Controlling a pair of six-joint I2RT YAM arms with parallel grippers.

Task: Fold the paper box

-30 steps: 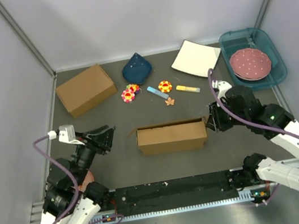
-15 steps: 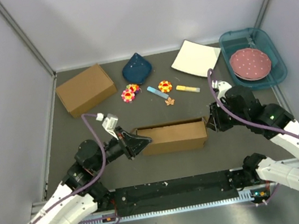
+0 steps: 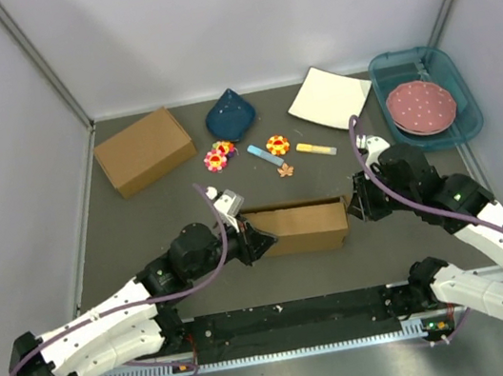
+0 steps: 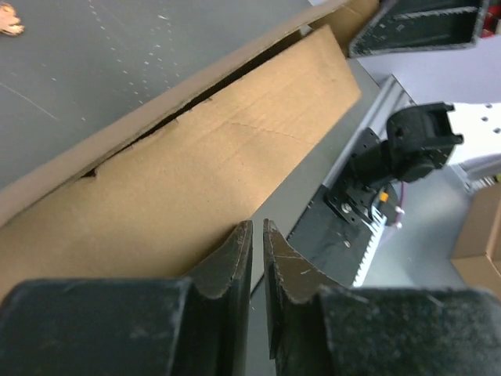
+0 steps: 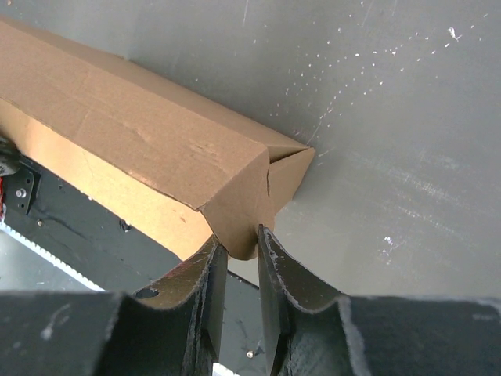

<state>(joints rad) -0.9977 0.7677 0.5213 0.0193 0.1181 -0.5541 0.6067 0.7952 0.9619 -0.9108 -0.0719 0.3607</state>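
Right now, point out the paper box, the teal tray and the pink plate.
paper box [image 3: 297, 229], top external view, near long wall.
teal tray [image 3: 398, 69], top external view, bare floor by far corner.
pink plate [image 3: 421, 105], top external view, its centre.

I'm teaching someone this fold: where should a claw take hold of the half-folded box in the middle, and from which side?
Probably an end corner of the box, approached from that end, along its length. The body looks too wide to span, but its upright walls are thin enough to pinch; the right claw pinches the right-end corner this way.
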